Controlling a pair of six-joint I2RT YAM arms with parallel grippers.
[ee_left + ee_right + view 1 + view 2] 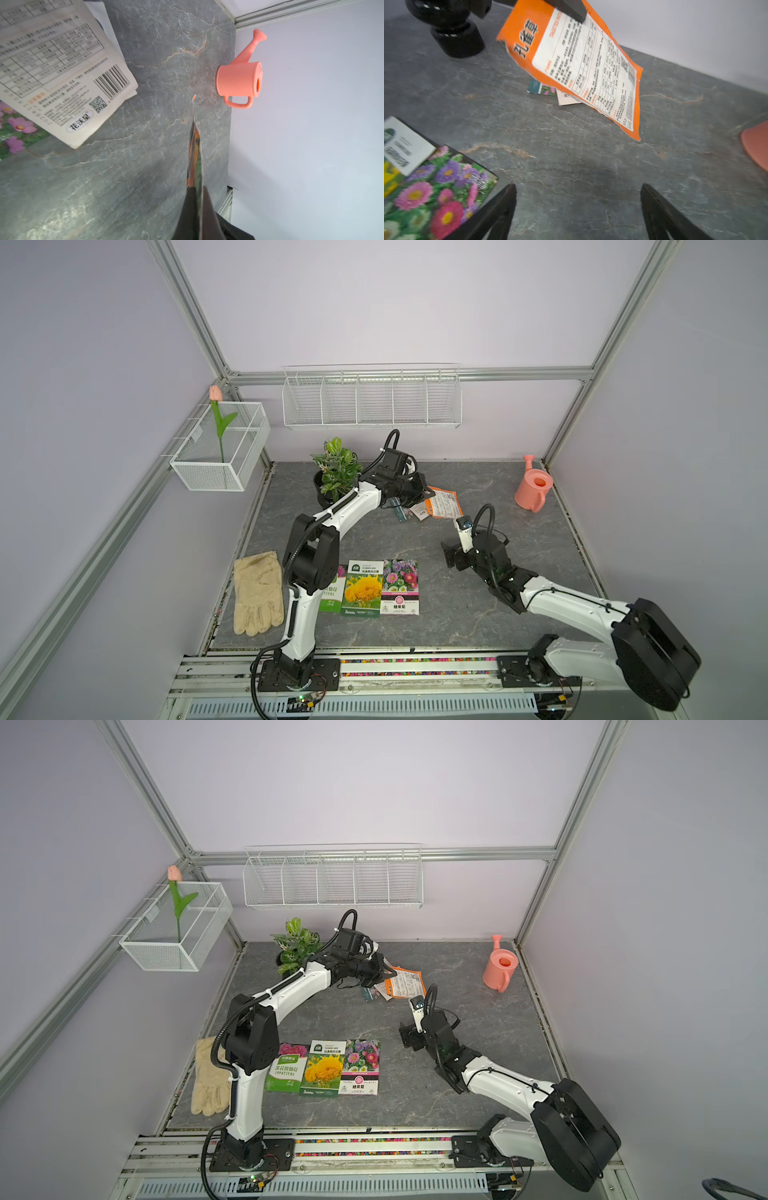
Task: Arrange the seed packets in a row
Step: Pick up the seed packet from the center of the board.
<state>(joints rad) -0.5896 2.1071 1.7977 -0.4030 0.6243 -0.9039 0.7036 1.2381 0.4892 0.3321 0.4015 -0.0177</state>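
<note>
Six seed packets [363, 589], two wire baskets [372, 406], one glove [255, 593], one watering can [532, 489], one plant [338, 466], one tulip [215, 393].

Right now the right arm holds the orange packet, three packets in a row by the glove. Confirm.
Wrong arm: the left jaws hold the orange packet; the right wrist view shows the right jaws open and empty. Three packets do lie in a row by the glove.
</note>
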